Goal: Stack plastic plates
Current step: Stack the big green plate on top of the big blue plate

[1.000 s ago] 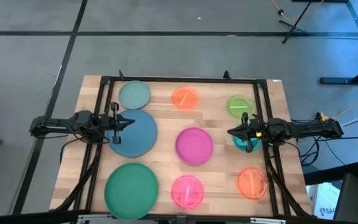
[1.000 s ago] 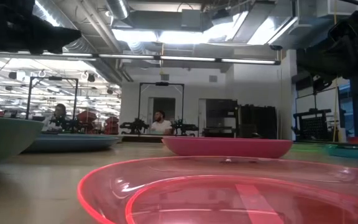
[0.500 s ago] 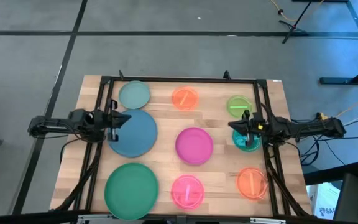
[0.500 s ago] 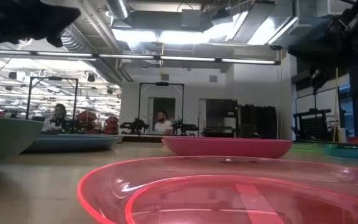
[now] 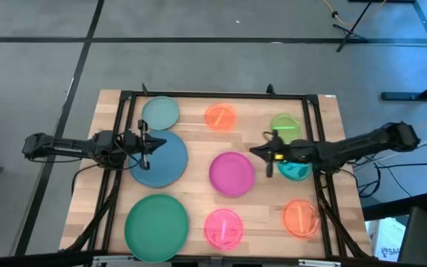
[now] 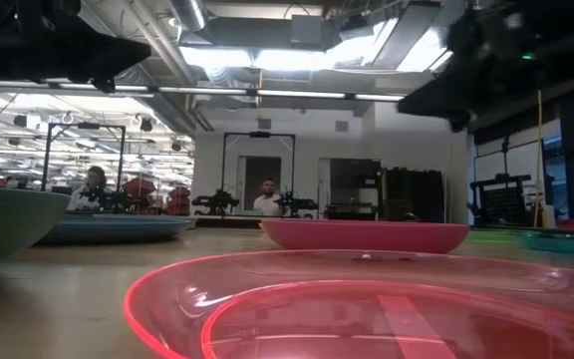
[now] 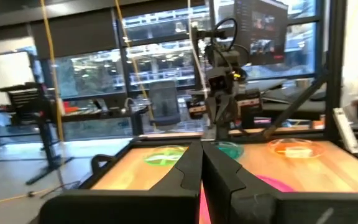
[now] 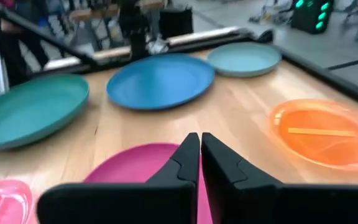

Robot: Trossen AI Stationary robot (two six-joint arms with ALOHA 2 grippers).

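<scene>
Nine plates lie flat and apart on the wooden table: large blue and green, medium magenta, teal and pale teal, two small orange, lime and pink. My left gripper is shut and hovers above the blue plate's left edge. My right gripper is shut too, in the air between the magenta and teal plates. It points toward the blue plate.
A black frame runs around the table's far and side edges. In the low view the pink plate fills the foreground, with the magenta plate behind it. People sit far back in the room. Bare wood shows between the plates.
My right arm has stretched out toward the table's left. Its gripper went from above the teal plate to the gap beside the magenta plate. My left gripper has stayed over the blue plate's left edge. No plate has moved.
</scene>
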